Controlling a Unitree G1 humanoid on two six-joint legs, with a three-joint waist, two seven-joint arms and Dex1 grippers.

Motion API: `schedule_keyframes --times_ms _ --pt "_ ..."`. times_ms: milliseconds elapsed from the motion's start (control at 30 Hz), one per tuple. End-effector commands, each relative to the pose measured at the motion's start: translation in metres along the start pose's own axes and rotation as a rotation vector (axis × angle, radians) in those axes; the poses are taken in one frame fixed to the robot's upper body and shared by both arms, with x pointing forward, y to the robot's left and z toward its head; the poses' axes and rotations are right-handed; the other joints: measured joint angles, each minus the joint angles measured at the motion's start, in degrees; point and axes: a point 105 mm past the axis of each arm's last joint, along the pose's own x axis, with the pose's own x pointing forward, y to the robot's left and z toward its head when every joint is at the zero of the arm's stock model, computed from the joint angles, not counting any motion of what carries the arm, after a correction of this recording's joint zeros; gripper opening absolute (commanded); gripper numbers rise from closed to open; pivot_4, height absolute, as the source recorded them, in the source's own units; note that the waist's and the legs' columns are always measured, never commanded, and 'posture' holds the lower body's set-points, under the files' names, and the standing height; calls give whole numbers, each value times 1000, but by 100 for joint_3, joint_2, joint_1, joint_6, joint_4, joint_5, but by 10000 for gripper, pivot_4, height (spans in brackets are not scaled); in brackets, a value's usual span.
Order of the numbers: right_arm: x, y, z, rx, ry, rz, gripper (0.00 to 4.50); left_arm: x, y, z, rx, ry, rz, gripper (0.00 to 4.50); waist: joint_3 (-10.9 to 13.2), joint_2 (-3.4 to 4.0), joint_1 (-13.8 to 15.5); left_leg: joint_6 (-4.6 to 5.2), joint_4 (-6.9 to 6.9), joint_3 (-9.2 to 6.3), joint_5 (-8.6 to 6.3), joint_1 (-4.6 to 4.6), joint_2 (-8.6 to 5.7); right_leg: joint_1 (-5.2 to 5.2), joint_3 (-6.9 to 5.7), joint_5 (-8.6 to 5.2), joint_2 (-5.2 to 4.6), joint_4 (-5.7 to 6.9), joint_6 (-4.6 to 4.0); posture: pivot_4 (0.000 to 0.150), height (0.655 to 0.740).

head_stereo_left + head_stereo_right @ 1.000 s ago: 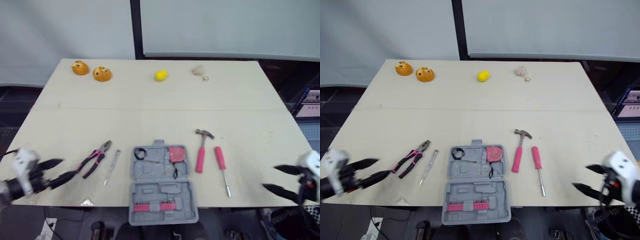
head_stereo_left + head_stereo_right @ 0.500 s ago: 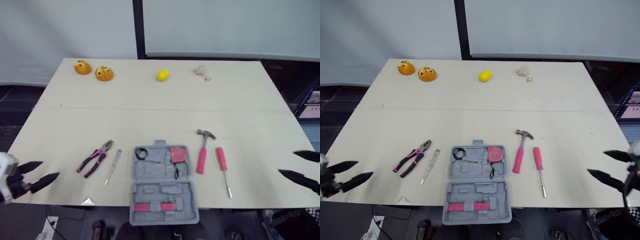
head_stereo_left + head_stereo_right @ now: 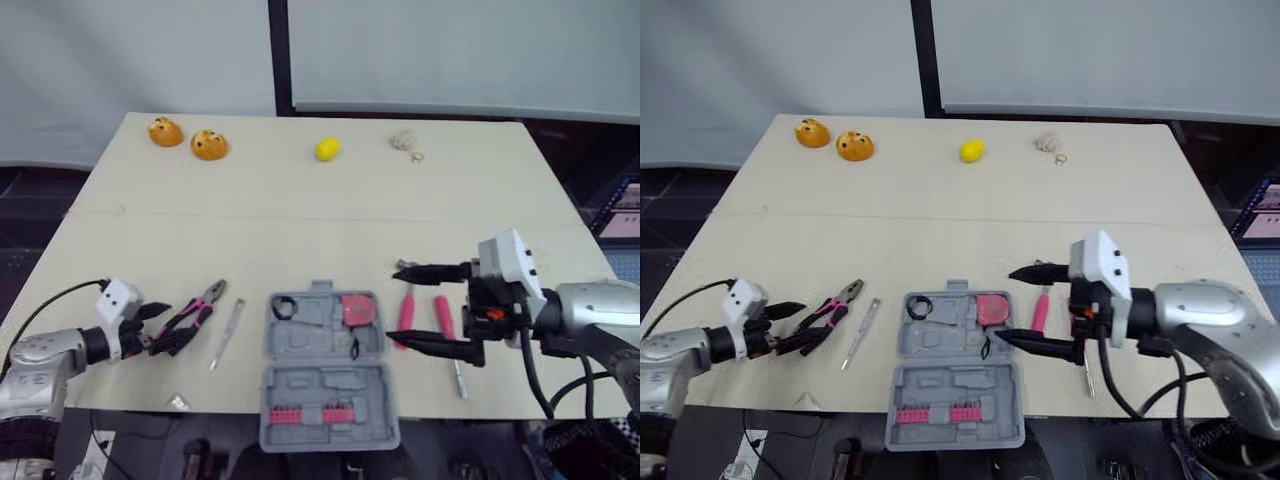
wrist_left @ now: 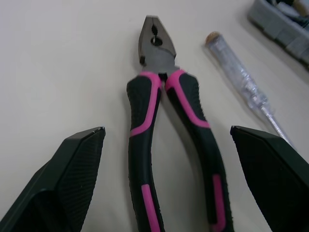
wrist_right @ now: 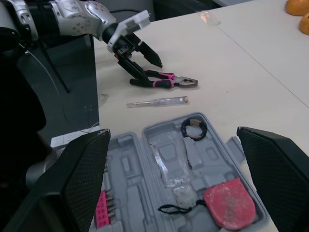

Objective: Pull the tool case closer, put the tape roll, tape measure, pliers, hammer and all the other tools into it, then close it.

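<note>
Left wrist view has your left tool (image 4: pixel 164 129) spread astride the pliers (image 4: pixel 153 72), likely stiff and weighty, so pinch both rubbery handles (image 4: pixel 140 111) mid-length; right tool (image 3: pixel 1005 305) also spread.

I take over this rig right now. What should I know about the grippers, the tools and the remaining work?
The left gripper is open, one finger on each side of the handles of the pliers, not shut on them.
The right gripper is open wide, raised beside the hammer.
The case lies open at the near edge of the table.
Done: tape roll and tape measure are in it.
Left: pliers, tester, hammer, screwdriver, then close the case.
</note>
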Motion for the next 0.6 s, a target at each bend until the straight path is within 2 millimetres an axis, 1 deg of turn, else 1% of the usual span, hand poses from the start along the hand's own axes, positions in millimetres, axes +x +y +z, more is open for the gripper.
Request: schedule_keyframes --times_ms 33,167,233,400,567,600 --pt "8 3 3 -35 -9 10 44352 8 0 4 35 -14 5 45000 0 0 -5 2 5 0 -1 0 0 0 0 0 0 2 0 1500 7370" --pt "14 3 1 -44 -8 17 44352 16 3 7 42 -41 34 45000 0 0 -6 7 40 -1 -4 -3 4 1 0 3 0 21 5 1500 7370" --pt "16 3 -1 -45 -6 16 44352 21 1 8 63 -59 34 45000 0 0 -15 9 47 -2 -5 1 3 4 1 3 -3 35 5 1500 7370" --pt "14 0 -5 -47 6 4 44352 32 -3 -2 65 -25 41 45000 -1 0 -8 9 48 -3 -5 0 3 3 -1 2 -3 38 4 1500 7370" --pt "11 -2 -6 -47 13 -10 44352 34 -3 -4 48 -27 55 45000 -1 0 2 10 51 -3 -6 0 2 4 -1 2 -5 39 4 1500 7370" --pt "11 -2 -7 -47 15 -13 44776 34 -3 -5 47 -24 53 42436 -1 0 0 10 52 -4 -6 1 2 5 -1 2 -6 40 4 1500 7370"
